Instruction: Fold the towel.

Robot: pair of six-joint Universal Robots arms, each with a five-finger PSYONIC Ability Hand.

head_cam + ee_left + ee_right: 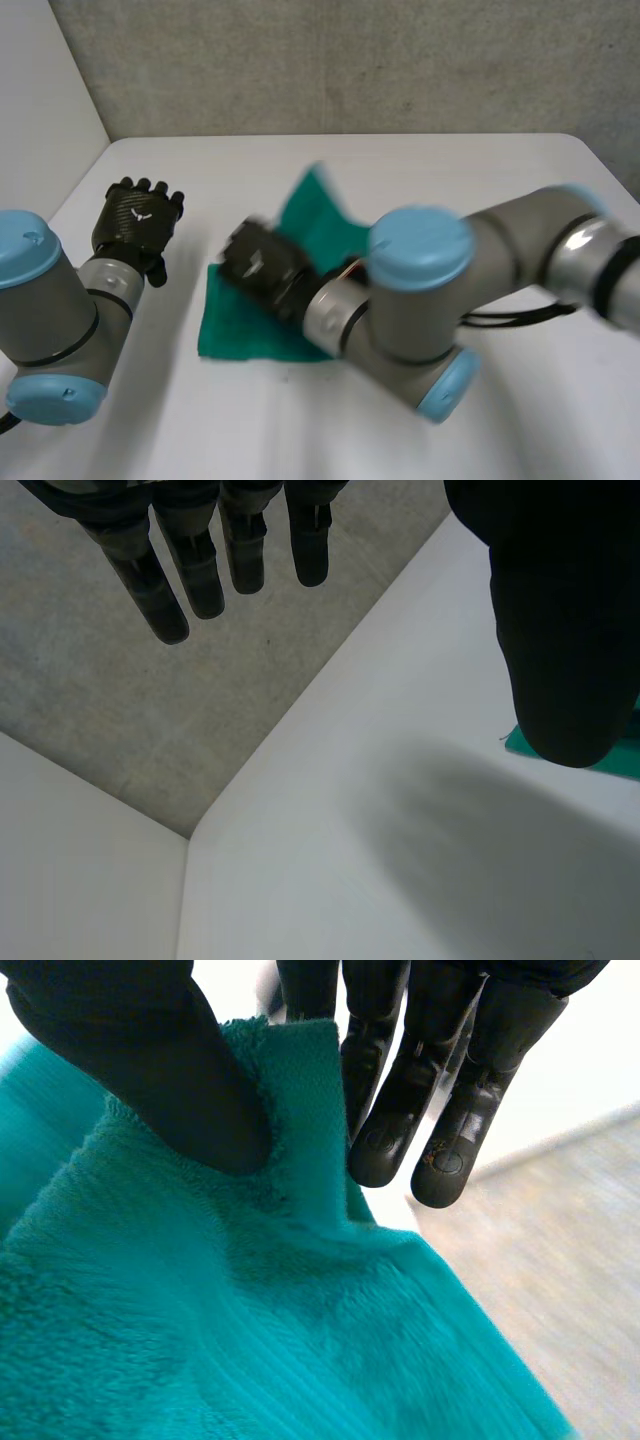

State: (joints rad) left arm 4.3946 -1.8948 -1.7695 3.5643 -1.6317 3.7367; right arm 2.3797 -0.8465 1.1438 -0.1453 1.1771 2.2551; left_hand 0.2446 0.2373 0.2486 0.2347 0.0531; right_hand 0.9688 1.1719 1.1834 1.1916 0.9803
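A teal towel lies on the white table, with one part raised toward the back. My right hand is over its middle. In the right wrist view the thumb and fingers pinch an upstanding fold of the towel at its edge. My left hand hangs to the left of the towel with its fingers straight and apart and nothing in it. A sliver of towel shows past its thumb.
The table's left corner and edge lie under the left hand, with grey wall beyond. A grey wall runs behind the table. My right arm crosses in front of the towel.
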